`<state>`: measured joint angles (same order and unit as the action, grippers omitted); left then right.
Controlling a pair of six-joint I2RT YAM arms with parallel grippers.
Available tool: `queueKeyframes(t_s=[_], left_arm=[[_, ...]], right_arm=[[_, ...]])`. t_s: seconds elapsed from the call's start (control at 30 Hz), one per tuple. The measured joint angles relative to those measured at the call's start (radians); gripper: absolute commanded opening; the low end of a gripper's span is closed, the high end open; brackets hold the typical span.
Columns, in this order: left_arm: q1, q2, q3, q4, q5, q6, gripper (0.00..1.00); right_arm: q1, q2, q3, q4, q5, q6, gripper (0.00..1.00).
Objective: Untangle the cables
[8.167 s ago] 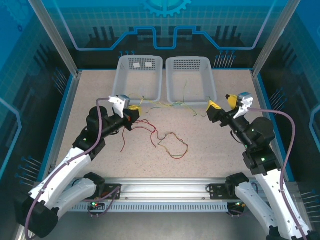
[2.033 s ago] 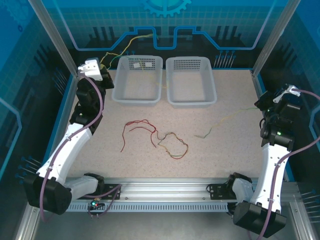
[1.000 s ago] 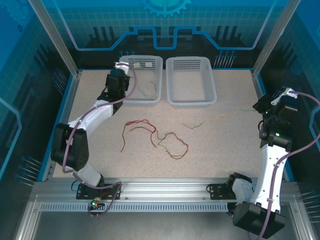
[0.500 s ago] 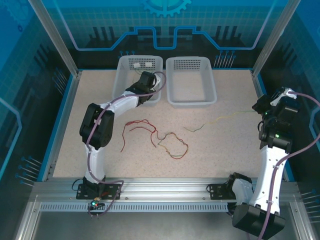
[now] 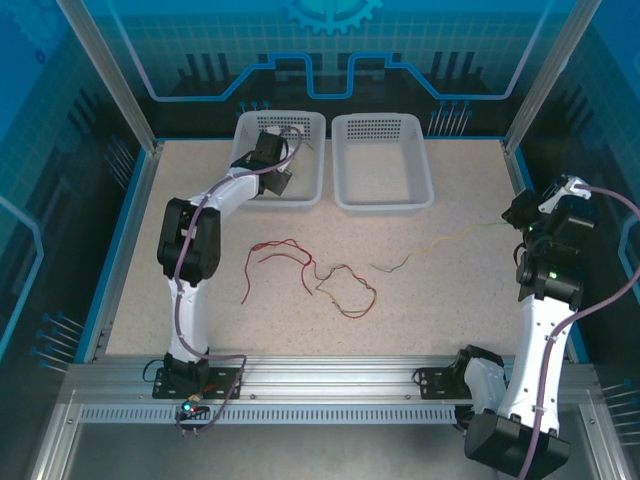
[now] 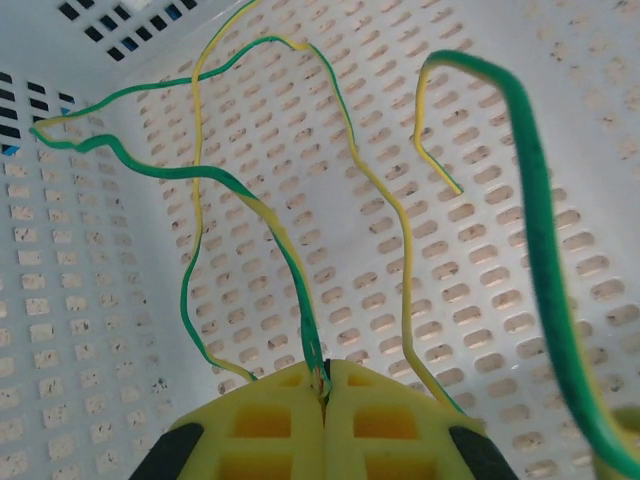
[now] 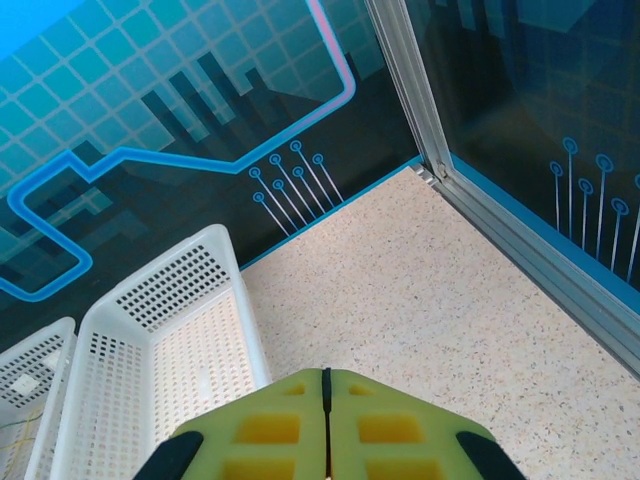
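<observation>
Now the left pincer, pads pressed tight, grips a thin yellow-green wire inside the white perforated plastic basket at the top view's upper left. At the right edge, the right pincer is closed on a second yellow-green wire trailing toward centre. Tangled red wires lie mid-worktop.

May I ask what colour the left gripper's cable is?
Green and yellow; the cable shows best in the left wrist view.

1. Tabletop — matt, grainy, speckled beige.
2. White basket: perforated plastic, smooth, with a faint sheen.
3. Yellow-green cable: smooth, glossy insulation.
4. Left tool — yellow moulded pads, matt.
5. Front rail: ribbed bare metal, satin.
</observation>
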<state>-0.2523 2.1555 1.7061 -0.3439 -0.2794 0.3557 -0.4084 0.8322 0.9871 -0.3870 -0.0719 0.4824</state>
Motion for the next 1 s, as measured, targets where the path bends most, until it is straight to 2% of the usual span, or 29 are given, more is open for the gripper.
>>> queueKeyframes(t_s=[0.27, 0.37, 0.57, 0.7, 0.87, 1.0], left_arm=[[-0.033, 0.071, 0.066, -0.051, 0.042, -0.010, 0.00], [-0.039, 0.122, 0.123, -0.082, 0.050, -0.011, 0.00], [-0.040, 0.142, 0.135, -0.093, 0.053, -0.018, 0.00], [-0.041, 0.141, 0.135, -0.093, 0.054, -0.026, 0.26], [-0.051, 0.112, 0.121, -0.087, 0.049, -0.040, 0.45], [-0.076, 0.031, 0.098, -0.069, 0.034, -0.036, 0.46]], right_arm=[[0.030, -0.002, 0.000, 0.005, -0.001, 0.000, 0.00], [0.059, 0.002, 0.000, 0.007, -0.008, -0.003, 0.00], [0.125, 0.004, 0.000, 0.007, -0.008, -0.017, 0.00], [0.161, 0.004, 0.000, 0.008, -0.005, -0.025, 0.00], [0.206, 0.004, 0.002, 0.015, 0.009, -0.038, 0.00], [0.247, 0.004, 0.006, 0.016, 0.021, -0.047, 0.00]])
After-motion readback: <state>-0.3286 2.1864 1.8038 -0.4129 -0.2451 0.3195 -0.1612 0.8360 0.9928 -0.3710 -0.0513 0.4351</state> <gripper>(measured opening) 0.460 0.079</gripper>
